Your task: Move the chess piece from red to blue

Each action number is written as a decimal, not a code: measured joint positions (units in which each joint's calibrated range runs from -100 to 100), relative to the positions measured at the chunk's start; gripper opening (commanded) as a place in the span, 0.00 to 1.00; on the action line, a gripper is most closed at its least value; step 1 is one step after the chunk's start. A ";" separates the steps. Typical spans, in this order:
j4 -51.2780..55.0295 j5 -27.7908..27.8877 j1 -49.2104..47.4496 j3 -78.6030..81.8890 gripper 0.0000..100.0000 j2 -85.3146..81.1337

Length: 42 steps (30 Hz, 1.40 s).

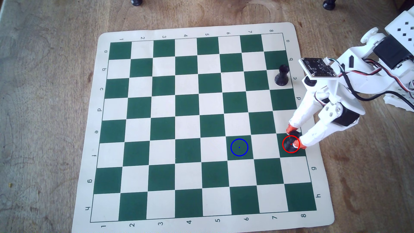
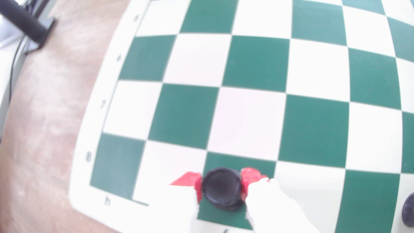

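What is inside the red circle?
Inside the red circle sits the black chess piece, with the gripper fingertips on both sides. They cover most of the green square beneath.

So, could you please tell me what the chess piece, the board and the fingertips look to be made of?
The chess piece looks like matte black plastic: dull and even, no gleam. The board seems a thin flexible printed mat, with rounded corners and slightly wavy edges. The fingertips look wrapped in red tape or rubber over white plastic; which one is unclear.
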 measured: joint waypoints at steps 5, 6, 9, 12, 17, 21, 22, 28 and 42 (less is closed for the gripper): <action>0.00 0.00 0.00 0.00 0.00 0.00; 0.00 0.00 0.00 0.00 0.00 0.00; 0.24 0.00 0.00 0.00 0.00 -0.17; 3.98 -0.15 -0.66 -0.27 0.00 -3.18; 19.68 -0.15 -0.74 -7.14 0.00 -12.65; 32.27 -0.49 0.29 -14.73 0.00 -18.85; 34.26 -0.44 0.29 -16.09 0.00 -19.27; 33.07 0.39 2.43 -23.50 0.01 -14.91; 10.60 0.83 7.23 -36.15 0.00 25.14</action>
